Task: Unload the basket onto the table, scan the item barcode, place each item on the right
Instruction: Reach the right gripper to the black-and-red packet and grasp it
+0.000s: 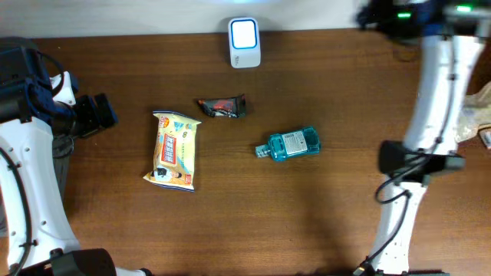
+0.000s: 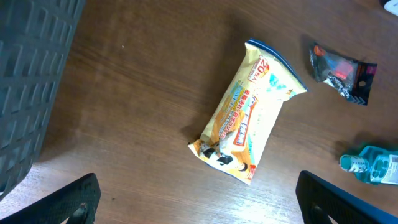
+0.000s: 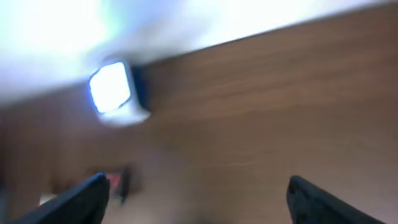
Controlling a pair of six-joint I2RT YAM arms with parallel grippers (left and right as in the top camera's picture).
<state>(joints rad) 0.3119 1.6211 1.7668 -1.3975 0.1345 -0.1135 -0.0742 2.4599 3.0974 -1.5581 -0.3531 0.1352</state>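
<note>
Items for scanning: a yellow printed plastic snack pouch (image 1: 175,149), a small dark crinkled packet with red print (image 1: 222,107) and a teal clear plastic bottle with a white label (image 1: 291,144) are lying on the brown wooden table (image 1: 307,230); none is being held.
Where they are lying: the pouch is sitting left of centre, the packet just beyond its far right corner, and the bottle on its side to the right of both, all apart from one another.
Scanner: a white boxy barcode scanner with a glowing window (image 1: 244,42) is standing at the far edge, beyond the packet.
Left gripper (image 2: 198,186): it is hovering at the left, looking down on the pouch, with its jaws spread wide and gripping nothing.
Right gripper (image 3: 196,190): its view is coming out blurred, facing the scanner; the fingers are standing far apart with nothing between them.
Step in hand: judging by the layout, an item is waiting to be picked up; which one cannot be told.
Doing it well: the arm nearer the chosen item should be coming down across its narrow width, closing on the body rather than a loose seam, and lifting clear before travelling.
Presenting the code: no barcode is showing clearly enough to tell, so the item will likely need turning until its code is facing the glowing window, held flat and steady.
Risk: the pouch could be crumpling over its code, and the bottle could be rolling.
</note>
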